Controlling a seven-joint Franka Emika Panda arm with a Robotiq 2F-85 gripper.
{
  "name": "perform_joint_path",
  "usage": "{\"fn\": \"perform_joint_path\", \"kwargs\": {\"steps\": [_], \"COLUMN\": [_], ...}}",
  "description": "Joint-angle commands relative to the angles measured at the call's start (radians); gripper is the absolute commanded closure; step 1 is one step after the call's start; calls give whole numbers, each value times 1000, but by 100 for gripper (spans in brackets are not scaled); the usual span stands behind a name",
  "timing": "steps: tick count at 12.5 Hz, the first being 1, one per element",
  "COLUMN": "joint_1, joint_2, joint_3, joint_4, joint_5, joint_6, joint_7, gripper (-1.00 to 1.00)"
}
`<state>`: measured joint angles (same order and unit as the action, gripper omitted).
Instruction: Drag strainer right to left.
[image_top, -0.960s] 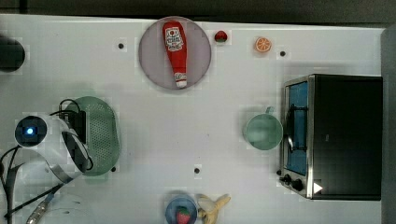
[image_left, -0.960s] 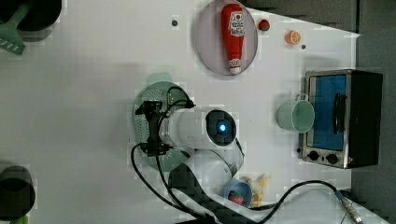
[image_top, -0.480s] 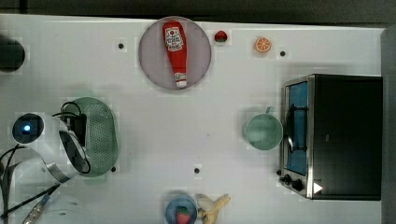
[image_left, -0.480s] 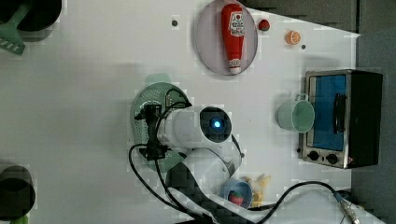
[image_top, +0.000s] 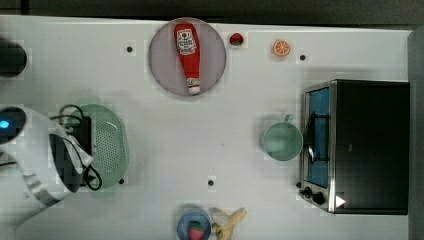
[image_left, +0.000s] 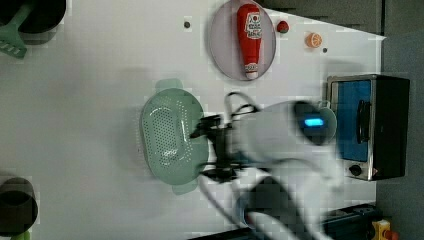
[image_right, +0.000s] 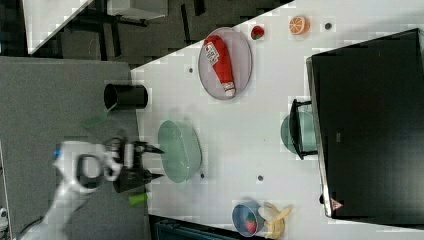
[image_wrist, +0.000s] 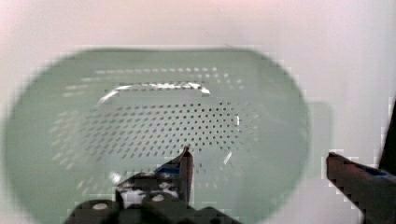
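The strainer (image_top: 109, 145) is a pale green oval colander dotted with holes, lying upright on the white table at the top view's left. It also shows in the left view (image_left: 170, 135), the right view (image_right: 180, 150) and close up in the wrist view (image_wrist: 154, 116). My gripper (image_left: 204, 152) is open and holds nothing. It hovers by the strainer's rim, on the left view's right side of it. In the wrist view one fingertip (image_wrist: 187, 156) is over the perforated bowl and the other (image_wrist: 338, 163) is outside the rim. The arm's white body (image_top: 35, 165) hides the strainer's left edge in the top view.
A ketchup bottle (image_top: 187, 55) lies on a grey plate (image_top: 162, 70) at the back. A plain green cup (image_top: 282, 141) stands by a toaster oven (image_top: 360, 145) on the top view's right. A bowl with a strawberry (image_top: 193, 227) and a banana (image_top: 227, 222) sit at the front.
The arm's wrist has swung right in the left view, carrying the gripper from over the strainer's middle to its rim. The strainer has stayed where it was.
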<state>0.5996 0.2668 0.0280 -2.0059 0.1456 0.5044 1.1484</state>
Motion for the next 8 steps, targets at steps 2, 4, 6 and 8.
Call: {"fn": "perform_joint_path", "kwargs": {"steps": [2,4,6,8], "joint_1": [-58,-75,-94,-110], "joint_2": [-309,-434,-537,-612], "joint_3": [-166,-259,-350,-434], "joint_4": [48,48,48,48], "joint_5": [-34,-77,-176,-285], "joint_6": [-191,-293,-373,-428], "joint_7": [-362,-523,-717,-887], "gripper": [-100,-100,-100,-100]}}
